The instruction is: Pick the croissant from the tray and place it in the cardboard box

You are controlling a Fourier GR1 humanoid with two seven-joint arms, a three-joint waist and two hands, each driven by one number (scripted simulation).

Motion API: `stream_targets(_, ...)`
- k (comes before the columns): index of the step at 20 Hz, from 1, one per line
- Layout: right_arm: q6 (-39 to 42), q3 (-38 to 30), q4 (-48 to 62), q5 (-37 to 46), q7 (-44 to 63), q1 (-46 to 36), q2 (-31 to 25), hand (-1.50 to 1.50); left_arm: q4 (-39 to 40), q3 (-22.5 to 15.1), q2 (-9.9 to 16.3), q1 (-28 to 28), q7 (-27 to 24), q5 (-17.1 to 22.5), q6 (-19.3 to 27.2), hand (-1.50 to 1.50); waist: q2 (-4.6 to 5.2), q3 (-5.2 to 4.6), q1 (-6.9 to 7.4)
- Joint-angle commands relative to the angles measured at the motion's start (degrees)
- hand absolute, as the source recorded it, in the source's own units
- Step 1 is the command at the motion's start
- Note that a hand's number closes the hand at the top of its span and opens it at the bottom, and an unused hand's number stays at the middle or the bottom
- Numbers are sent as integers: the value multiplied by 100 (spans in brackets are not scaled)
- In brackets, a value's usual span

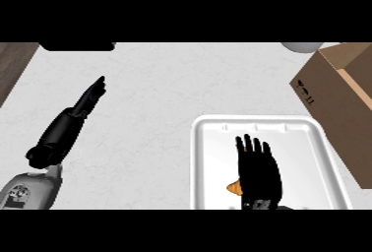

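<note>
The robot's right hand [257, 167] hangs over the white tray [210, 147], fingers straight and pointing away from the robot, so it is open and holds nothing. It covers most of the croissant [233, 187], of which only a small orange-brown edge shows at the left side of the hand, near the tray's near end. Whether the hand touches the croissant cannot be told from this view.

The tray lies on the pale counter [160, 88], low and right of centre. Just beside its right rim stands the cardboard box [327, 78], tilted, its brown side and open flaps running up to the top right corner.

The left hand [91, 96] rests well apart at the left, fingers straight, over bare counter.

This looks like the reach-and-grasp step: the hand is placed over the croissant but has not yet closed on it. The next move calls for curling the fingers round the croissant, lifting it clear of the tray's rim, then carrying it right and away to the box's opening.
</note>
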Motion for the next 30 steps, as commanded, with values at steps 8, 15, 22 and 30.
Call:
stream_targets(8, -519, -504, 876, -17, -930, -13, -95, -150, 13, 235, -307, -84, 83, -350, -217, 0, 1, 0, 4)
stream_targets(15, -959, -259, 764, 441, -1554, -268, -390, 150, -205, 409, -215, -111, 390, -205, -493, 0, -4, 0, 9)
stream_targets(22, -1644, -1647, 2646, -352, -2415, -1998, 97, 150, 408, 339, -400, -474, -6, -371, -446, 0, 83, 9, 155)
stream_targets(30, -2957, -2767, 4792, -559, -3636, -3760, -391, 150, 510, 489, -259, -510, -192, -203, -711, 0, 116, 7, 239)
